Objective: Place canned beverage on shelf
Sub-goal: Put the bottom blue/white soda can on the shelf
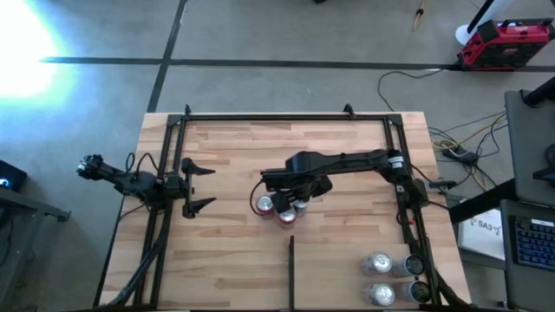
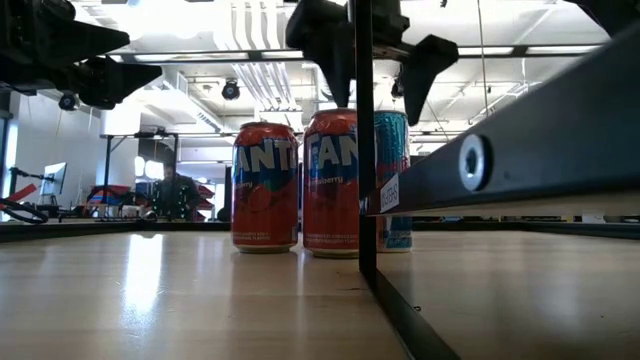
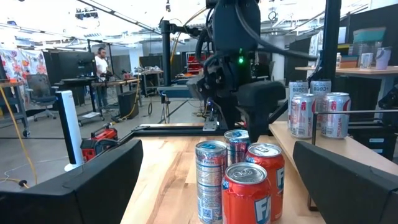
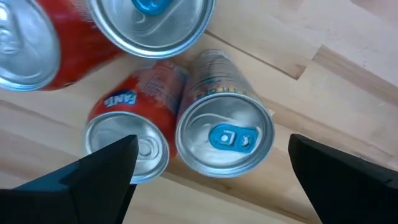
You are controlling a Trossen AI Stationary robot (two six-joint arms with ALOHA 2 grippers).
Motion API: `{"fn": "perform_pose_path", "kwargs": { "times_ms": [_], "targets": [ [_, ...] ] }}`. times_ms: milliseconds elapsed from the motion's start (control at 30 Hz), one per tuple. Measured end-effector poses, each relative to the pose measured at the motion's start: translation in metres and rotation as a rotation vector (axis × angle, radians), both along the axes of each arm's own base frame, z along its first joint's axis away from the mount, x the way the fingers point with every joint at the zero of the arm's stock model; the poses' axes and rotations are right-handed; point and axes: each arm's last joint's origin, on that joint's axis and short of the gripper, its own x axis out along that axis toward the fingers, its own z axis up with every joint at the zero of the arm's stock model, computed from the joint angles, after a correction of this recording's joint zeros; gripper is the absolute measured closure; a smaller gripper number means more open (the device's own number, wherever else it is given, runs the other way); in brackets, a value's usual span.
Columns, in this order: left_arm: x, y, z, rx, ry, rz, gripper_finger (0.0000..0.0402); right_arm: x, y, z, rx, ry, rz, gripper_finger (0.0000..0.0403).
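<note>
Left gripper [image 1: 198, 185], left of frame: being held spread, empty, idle. Can cluster [image 1: 279, 207], centre of the table [image 1: 234, 260]: four cans being kept upright, touching. Right gripper [image 1: 290, 196]: being held released above it. Spare cans [image 1: 379, 277], lower right: judged awaiting placement.

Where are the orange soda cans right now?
From above, the orange soda cans stand near the middle of the table, clustered with slim blue-topped cans directly under the open right gripper.

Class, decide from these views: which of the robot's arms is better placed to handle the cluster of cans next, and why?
Right. The right gripper hovers open directly above the cans on the table; the left gripper waits open at the left edge.
</note>
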Motion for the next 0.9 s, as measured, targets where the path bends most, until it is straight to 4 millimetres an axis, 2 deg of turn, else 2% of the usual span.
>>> {"fn": "perform_pose_path", "kwargs": {
  "times_ms": [267,700,900],
  "targets": [
    [0.0,0.0,0.0,0.0,0.0,0.0,0.0002,-0.001,-0.002,0.005,-0.046,-0.003,-0.017,0.0003],
    [0.0,0.0,0.0,0.0,0.0,0.0,0.0002,0.008,-0.007,-0.023,-0.077,0.08,-0.126,0.0003],
    [0.0,0.0,0.0,0.0,0.0,0.0,0.0002,0.008,-0.005,-0.024,-0.075,0.087,-0.158,0.0004]
  ]
}}
